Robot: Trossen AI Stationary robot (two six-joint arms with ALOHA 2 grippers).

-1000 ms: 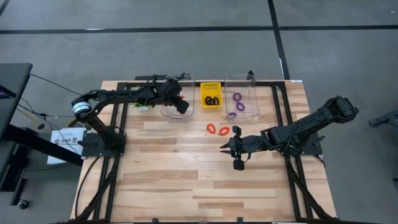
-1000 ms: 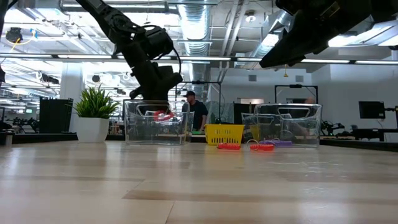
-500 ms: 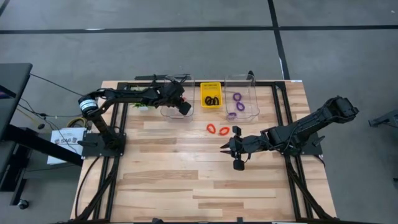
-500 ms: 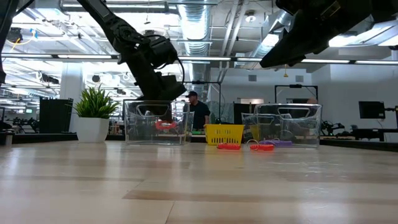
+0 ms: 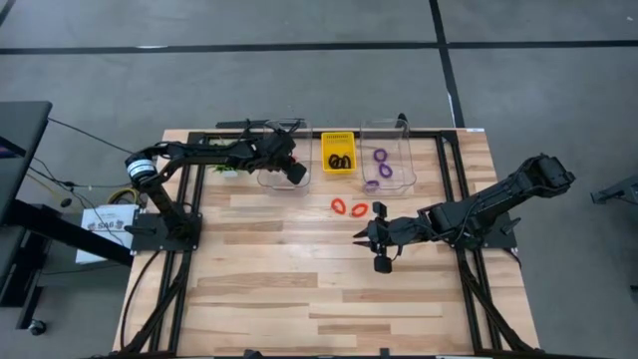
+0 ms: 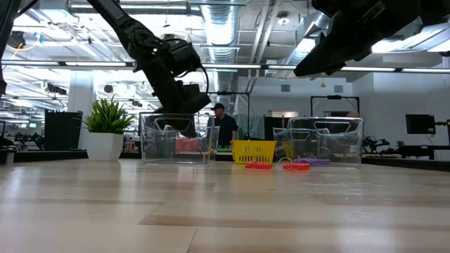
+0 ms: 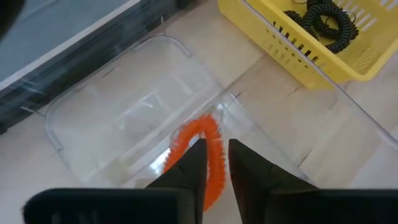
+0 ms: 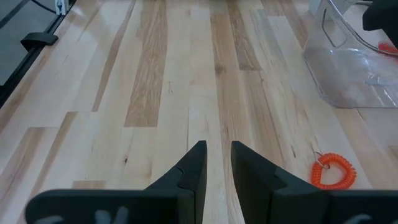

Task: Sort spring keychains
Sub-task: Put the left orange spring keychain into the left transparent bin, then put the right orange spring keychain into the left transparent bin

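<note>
One red keychain (image 7: 202,152) lies below the left gripper (image 7: 214,163) over the clear bin (image 7: 93,118), its fingers slightly parted, touching nothing. Right gripper (image 8: 216,163) hovers over the table (image 8: 149,93), parted and empty

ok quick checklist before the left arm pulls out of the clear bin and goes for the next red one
1. Red keychain released into the left clear bin: ok; it lies below the left gripper fingers, which stand slightly apart.
2. Two red keychains on the table awaiting pickup: ok.
3. Right gripper parked mid-table, empty: ok, though near those reds.
4. Black keychains in yellow basket: ok.
5. Purple keychains in right clear bin: ok.
</note>
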